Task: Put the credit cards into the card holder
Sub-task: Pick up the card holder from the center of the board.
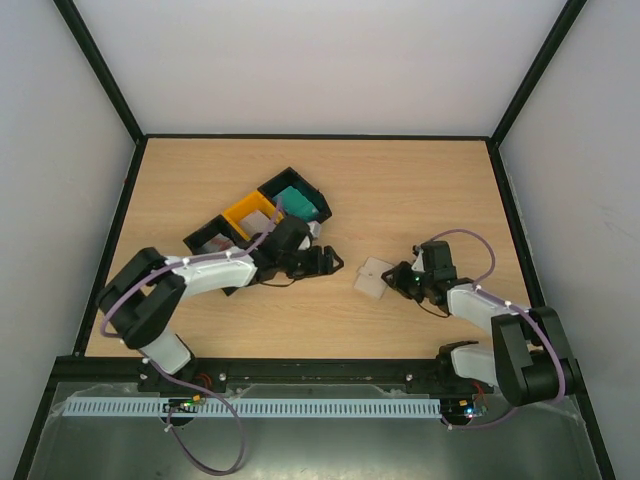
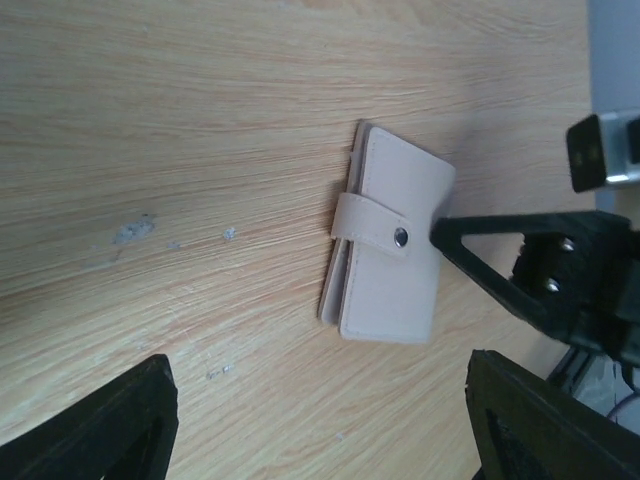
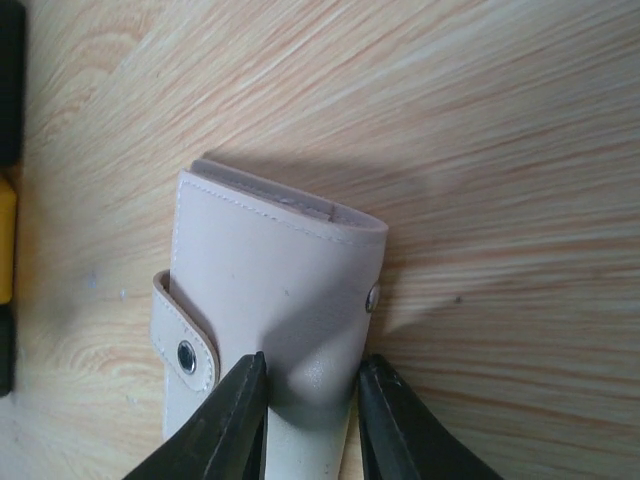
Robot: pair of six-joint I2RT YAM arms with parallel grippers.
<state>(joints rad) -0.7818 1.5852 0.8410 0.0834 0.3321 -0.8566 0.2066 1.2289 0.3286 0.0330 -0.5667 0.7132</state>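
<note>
The beige card holder lies snapped closed on the table between the two arms. My right gripper is shut on its near edge, and the cover bulges between the black fingers. The left wrist view has the card holder ahead of my left gripper, which hovers open and wide just left of it with nothing between its fingers. Credit cards sit in trays behind the left arm: a teal stack, pale ones and a red-and-white stack.
Three joined trays stand at the back left: a black one, a yellow one and another black one. The left arm partly covers them. The right gripper's black body shows beside the wallet in the left wrist view.
</note>
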